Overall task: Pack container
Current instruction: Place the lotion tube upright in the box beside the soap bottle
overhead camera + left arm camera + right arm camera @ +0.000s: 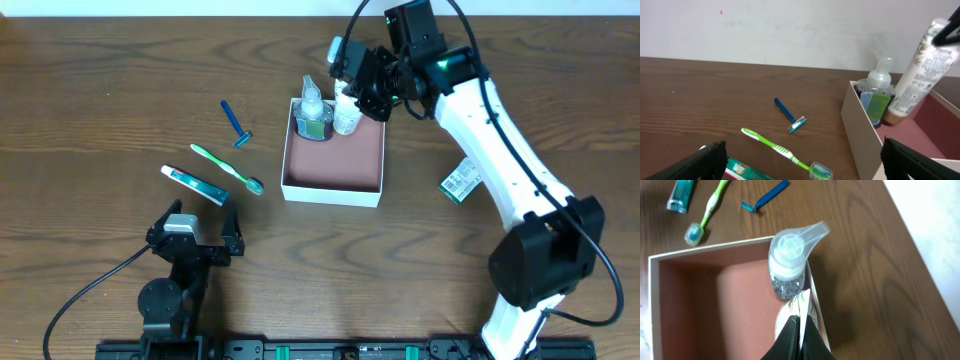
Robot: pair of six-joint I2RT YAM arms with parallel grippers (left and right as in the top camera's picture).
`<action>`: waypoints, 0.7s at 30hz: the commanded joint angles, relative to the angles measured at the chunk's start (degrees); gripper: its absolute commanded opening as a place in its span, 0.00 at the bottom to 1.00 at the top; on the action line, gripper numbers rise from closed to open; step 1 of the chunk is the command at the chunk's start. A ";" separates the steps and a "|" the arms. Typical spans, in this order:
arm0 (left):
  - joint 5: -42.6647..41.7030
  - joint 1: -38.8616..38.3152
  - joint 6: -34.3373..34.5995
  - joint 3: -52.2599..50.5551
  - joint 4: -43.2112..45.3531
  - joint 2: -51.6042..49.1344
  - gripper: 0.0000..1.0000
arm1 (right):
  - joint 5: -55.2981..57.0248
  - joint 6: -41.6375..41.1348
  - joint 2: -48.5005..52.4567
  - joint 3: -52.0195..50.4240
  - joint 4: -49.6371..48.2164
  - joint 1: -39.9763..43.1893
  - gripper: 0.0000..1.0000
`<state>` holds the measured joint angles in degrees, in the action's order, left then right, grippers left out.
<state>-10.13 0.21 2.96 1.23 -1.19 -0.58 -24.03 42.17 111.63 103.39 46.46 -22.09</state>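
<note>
The container (333,188) is a shallow square white box with a reddish-brown floor; it also shows in the left wrist view (860,127) and the right wrist view (700,310). A clear pump bottle (313,110) stands in its far left corner. My right gripper (352,78) is shut on the flat top end of a white tube (346,112), which stands in the box beside the pump bottle, seen in the left wrist view (920,70) and the right wrist view (801,311). My left gripper (200,232) is open and empty near the table's front.
Left of the box lie a blue razor (236,124), a green toothbrush (226,168) and a green toothpaste tube (195,185). A small green and white packet (461,181) lies right of the box, under my right arm.
</note>
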 commanded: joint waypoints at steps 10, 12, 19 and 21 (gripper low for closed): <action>-0.81 -0.17 0.07 -1.01 -1.97 0.35 0.98 | -2.36 2.73 2.62 0.70 -3.23 -0.44 0.01; -0.81 -0.17 0.07 -1.01 -1.97 0.35 0.98 | -2.34 2.71 2.82 0.70 -3.82 -0.42 0.08; -0.83 -0.17 0.07 -1.01 -1.97 0.35 0.98 | -2.34 2.62 2.82 0.72 -6.51 -0.37 0.90; -0.81 -0.17 0.07 -1.01 -1.97 0.35 0.98 | -2.36 1.77 2.78 0.76 -7.72 -0.37 0.96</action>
<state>-10.13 0.21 2.96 1.23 -1.19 -0.58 -25.15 44.23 113.99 103.42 39.51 -22.11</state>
